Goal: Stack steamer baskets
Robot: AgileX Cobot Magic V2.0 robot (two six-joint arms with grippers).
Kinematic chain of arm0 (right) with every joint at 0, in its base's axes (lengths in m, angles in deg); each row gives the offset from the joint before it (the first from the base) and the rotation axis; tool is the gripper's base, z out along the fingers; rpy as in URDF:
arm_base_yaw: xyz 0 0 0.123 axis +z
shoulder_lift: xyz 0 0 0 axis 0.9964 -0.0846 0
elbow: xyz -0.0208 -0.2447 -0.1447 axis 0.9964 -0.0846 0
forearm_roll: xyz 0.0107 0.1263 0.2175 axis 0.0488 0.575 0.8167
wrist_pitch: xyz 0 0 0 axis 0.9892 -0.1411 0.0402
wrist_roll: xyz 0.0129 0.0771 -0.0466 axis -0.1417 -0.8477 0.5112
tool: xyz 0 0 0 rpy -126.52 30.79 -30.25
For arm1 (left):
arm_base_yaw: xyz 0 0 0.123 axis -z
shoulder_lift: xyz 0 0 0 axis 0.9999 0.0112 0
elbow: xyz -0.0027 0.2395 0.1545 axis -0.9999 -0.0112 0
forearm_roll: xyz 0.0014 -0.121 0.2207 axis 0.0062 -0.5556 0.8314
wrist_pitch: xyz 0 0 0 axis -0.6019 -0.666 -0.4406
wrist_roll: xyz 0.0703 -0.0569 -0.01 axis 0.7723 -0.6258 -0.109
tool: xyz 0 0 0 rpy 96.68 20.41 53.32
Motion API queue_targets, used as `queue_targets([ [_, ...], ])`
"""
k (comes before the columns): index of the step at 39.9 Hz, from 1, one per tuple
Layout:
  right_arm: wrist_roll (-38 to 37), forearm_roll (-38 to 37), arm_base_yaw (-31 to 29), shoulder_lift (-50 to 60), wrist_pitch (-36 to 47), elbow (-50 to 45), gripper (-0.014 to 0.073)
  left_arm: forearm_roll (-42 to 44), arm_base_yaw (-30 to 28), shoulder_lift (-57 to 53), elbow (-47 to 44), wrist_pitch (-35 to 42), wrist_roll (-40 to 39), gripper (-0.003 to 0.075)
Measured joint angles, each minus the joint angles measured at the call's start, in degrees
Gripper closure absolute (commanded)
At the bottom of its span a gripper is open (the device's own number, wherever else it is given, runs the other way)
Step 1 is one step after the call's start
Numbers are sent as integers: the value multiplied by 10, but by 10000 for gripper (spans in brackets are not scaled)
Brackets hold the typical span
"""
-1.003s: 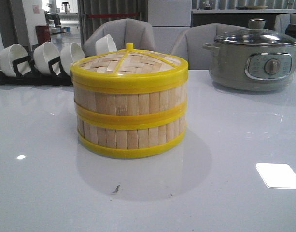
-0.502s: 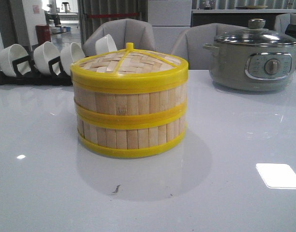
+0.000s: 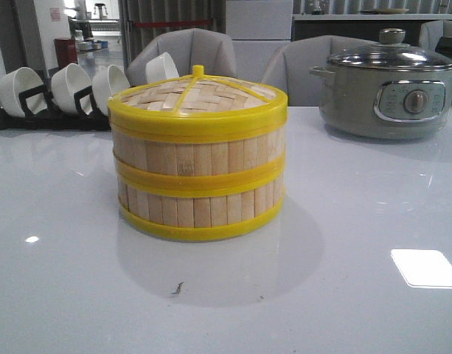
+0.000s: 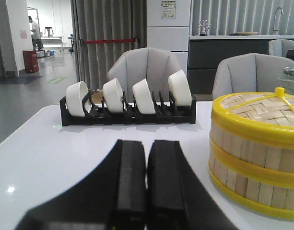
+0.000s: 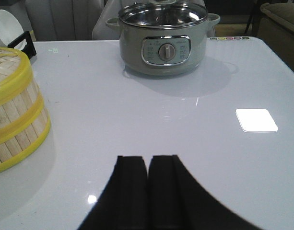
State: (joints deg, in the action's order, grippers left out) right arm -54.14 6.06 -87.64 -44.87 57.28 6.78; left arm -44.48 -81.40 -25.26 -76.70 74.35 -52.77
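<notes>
Steamer baskets [image 3: 198, 158] stand stacked one atop the other near the middle of a glossy white table [image 3: 343, 295], the upper one capped by a woven bamboo lid [image 3: 196, 94] with a yellow rim and small yellow knob. Yellow bands mark the bottom edge, the joint between the two tiers and the top rim; pale vertical slats fill the walls between them. The stack sits square, the tiers aligned, with its reflection showing on the table beneath.

Behind the stack to the left, a black rack [image 3: 34, 118] holds white bowls [image 3: 71, 87] set on edge. To the right at the back stands a grey electric pot [image 3: 388, 92] with a glass lid, well apart from the stack. Grey chairs [image 3: 185, 51] line the table's far side.

Neither arm touches anything. The left gripper [image 4: 146, 182] is closed, its two black fingers pressed together and holding nothing, with the baskets off to one side of it. The right gripper [image 5: 147, 187] is likewise closed and empty above bare table, the pot ahead of it and the baskets at the edge of its view.
</notes>
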Motion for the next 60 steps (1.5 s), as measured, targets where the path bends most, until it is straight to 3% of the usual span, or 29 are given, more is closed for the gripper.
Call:
queue_targets([
  [15, 0, 1, 0, 23, 20, -16, 559, 0, 0, 0, 0, 0, 0, 636],
  [33, 0, 6, 0, 72, 173, -193, 559, 1, 0, 0, 0, 0, 0, 636],
  [60, 0, 6, -25, 72, 192, -199, 559, 1, 0, 0, 0, 0, 1, 636],
])
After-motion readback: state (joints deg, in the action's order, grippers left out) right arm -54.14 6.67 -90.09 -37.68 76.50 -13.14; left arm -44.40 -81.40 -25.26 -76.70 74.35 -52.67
